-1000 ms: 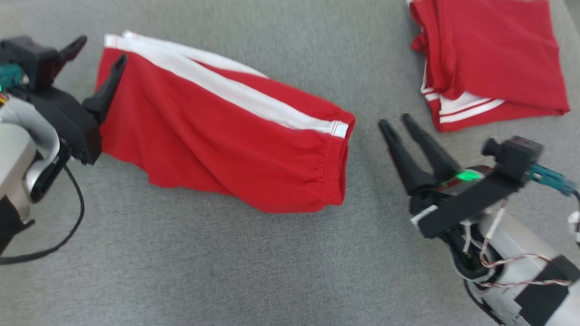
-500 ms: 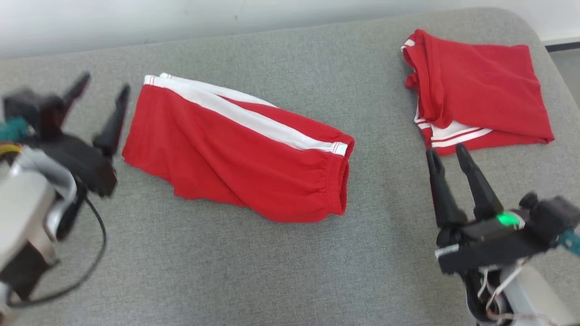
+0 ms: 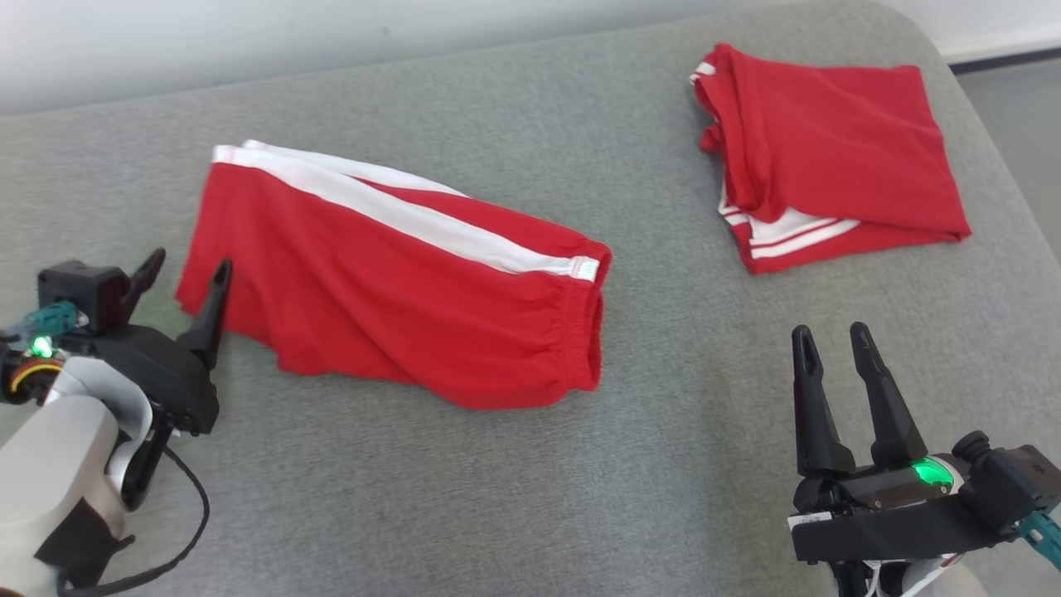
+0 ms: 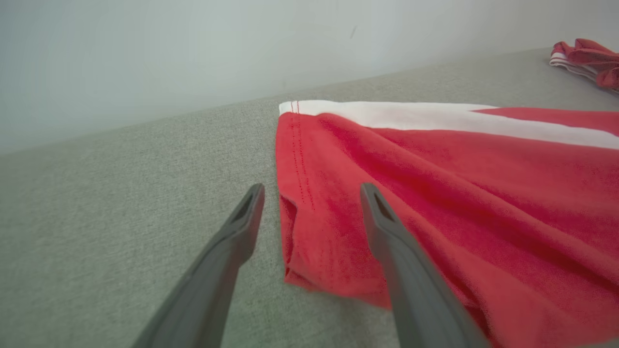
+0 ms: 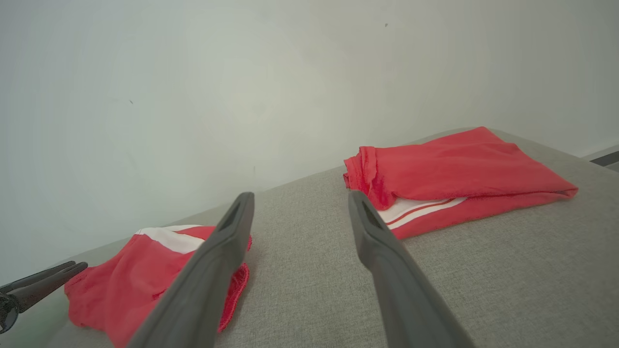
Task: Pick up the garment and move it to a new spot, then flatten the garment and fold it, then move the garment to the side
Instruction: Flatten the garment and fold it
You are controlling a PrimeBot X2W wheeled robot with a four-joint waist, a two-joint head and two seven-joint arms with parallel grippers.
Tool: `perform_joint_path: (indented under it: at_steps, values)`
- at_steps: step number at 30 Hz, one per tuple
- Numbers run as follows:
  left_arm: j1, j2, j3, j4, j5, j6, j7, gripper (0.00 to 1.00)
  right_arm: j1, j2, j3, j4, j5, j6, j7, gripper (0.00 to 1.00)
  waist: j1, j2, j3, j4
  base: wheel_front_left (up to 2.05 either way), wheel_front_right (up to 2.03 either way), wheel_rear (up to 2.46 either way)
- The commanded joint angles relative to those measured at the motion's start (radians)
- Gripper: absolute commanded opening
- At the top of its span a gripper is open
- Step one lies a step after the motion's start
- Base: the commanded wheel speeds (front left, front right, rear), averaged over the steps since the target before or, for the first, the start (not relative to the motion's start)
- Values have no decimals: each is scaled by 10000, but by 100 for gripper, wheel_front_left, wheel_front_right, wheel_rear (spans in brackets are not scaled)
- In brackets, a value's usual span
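Garment (image 3: 398, 298) long axis left–right | left end just beside left tool (image 3: 191, 259), the nearer | right tool (image 3: 829, 330) well apart | both tools wide open, empty

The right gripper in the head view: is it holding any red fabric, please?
No, the right gripper stands open and empty, apart from the spread shorts and the folded garment.

Red shorts (image 3: 398, 307) soft matt cloth, grey surf. (image 3: 530, 497) rough woven fabric
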Motion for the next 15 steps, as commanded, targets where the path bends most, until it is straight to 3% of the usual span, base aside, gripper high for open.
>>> perform_joint_path:
  at_steps: [1,11,12,14,15]
  values:
    - [-13,-94,-65,237,-127,-36,16,100,-46,54,42,-19,-88,-25,0,100,1,1,169,-207,0,0,0]
    - [-306,-827,-695,1551,-1011,-66,1609,100,27,-126,-37,104,-166,-25,0,100,1,1,58,-180,0,0,0]
    - [-312,-869,-758,1567,-1112,-66,1666,75,-4,-155,-7,114,-178,-25,0,100,1,1,21,-166,0,0,0]
    - [-307,-902,-847,1589,-1218,-66,1680,0,-45,-209,45,119,-189,-25,0,100,1,1,-42,-139,0,0,0]
    - [-318,-909,-908,1608,-1236,-66,1656,0,-53,-222,70,118,-198,-25,0,100,1,1,-73,-126,0,0,0]
